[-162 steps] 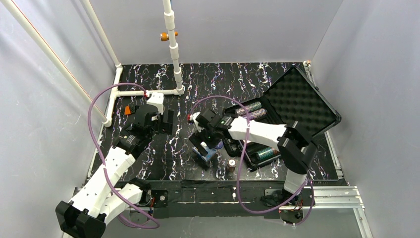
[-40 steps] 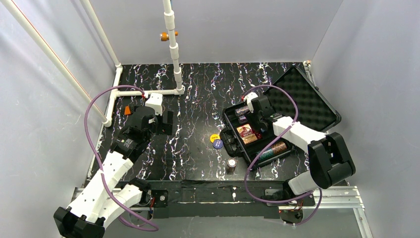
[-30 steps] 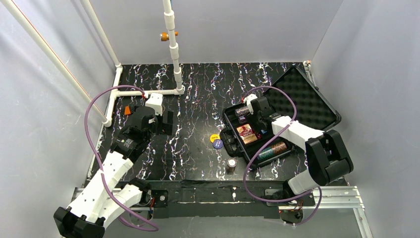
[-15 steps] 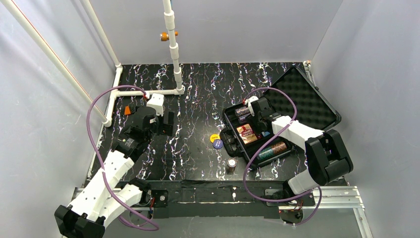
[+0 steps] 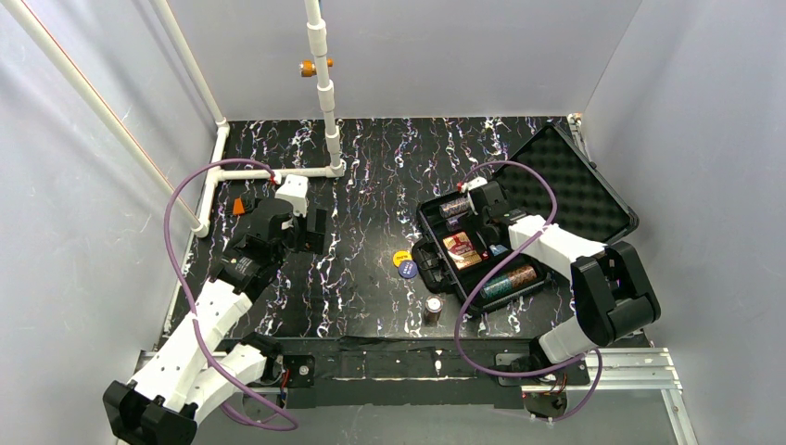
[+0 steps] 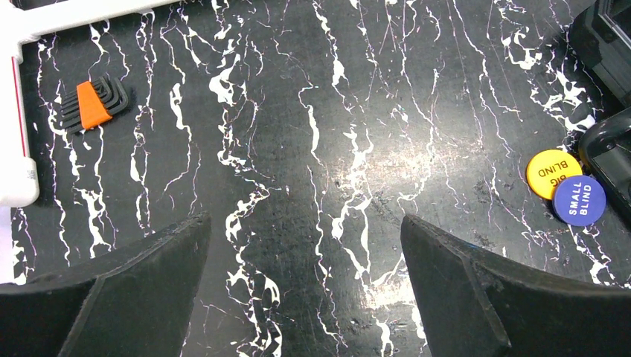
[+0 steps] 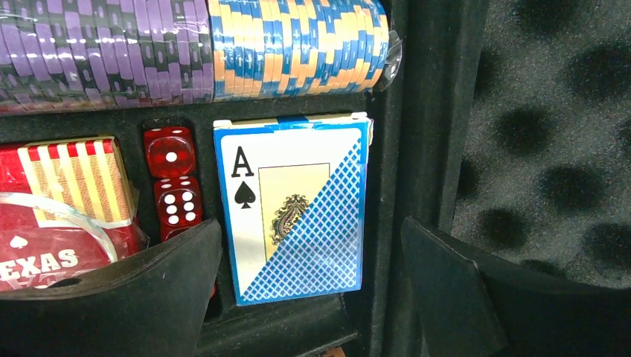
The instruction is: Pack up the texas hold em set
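My right arm reaches forward over the open black rectangular hard plastic case (image 5: 567,185), elbow folded high on the right. My right hand (image 7: 309,223) points down into the tray with its fingers spread wide, gripping nothing. Between them lies the blue card deck (image 7: 294,216), flat, with the ace of spades showing, in the compartment against the tray's right wall. One finger stands clear of the deck's right edge. Whether the other brushes its lower left corner I cannot tell from the wrist view. Just beside the deck sit two red dice (image 7: 173,182), one above the other, then the red card deck (image 7: 67,197). Beyond them a purple chip stack (image 7: 97,44) and an orange-and-blue chip stack (image 7: 298,44) lie on their sides.

My left arm stretches forward over the left part of the table (image 5: 371,176). My left hand (image 6: 305,219) hangs above the bare marbled surface, fingers wide apart and empty. The yellow round button (image 6: 553,172) and blue round button (image 6: 579,199) lie on the table, touching each other, just beside the handle on the case's left side.

A few seconds back my right hand was out over the table, left of the case, with the blue deck in it. Now the deck rests in the tray and the fingers have let go. My left arm has barely shifted.
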Available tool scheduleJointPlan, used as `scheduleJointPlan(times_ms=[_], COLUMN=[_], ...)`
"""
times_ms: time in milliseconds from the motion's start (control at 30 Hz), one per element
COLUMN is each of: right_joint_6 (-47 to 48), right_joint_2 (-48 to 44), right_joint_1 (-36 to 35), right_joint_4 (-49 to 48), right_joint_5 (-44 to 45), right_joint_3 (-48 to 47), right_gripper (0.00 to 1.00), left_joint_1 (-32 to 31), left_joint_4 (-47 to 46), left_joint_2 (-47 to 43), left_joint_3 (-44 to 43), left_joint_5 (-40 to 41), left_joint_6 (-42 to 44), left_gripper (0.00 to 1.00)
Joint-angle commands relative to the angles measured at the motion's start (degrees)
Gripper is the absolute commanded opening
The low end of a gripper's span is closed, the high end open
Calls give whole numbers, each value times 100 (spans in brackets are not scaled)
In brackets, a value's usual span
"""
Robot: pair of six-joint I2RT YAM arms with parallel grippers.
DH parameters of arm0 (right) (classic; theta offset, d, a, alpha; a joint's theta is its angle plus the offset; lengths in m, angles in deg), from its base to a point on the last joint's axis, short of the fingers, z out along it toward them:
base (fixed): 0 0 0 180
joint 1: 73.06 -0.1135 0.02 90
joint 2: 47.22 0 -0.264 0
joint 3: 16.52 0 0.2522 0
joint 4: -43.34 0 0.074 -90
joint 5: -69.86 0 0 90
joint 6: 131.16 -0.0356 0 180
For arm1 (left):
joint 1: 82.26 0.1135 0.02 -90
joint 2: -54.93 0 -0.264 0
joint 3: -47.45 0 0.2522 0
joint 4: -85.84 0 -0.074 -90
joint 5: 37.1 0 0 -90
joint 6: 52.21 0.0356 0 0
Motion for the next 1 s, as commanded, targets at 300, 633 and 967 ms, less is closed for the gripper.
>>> scheduleJointPlan(times_ms=[300, 633, 967], right_joint_6=[-825, -2618, -3311], right_joint_2=[-570, -435, -595], right_joint_1=[-22, -4, 195], right_joint_4=[342, 374, -76], right_joint_5=[-82, 605, 1192], right_joint_3=[-595, -718, -264], right_gripper=[98, 93, 64], left_joint_1=[45, 43, 45], left_joint_4=[5, 2, 5], left_joint_2=[25, 7, 7], left_joint_3=[5, 5, 5], left_joint_5=[14, -20, -13], left_joint_6=[52, 52, 61], left_gripper=[98, 98, 98])
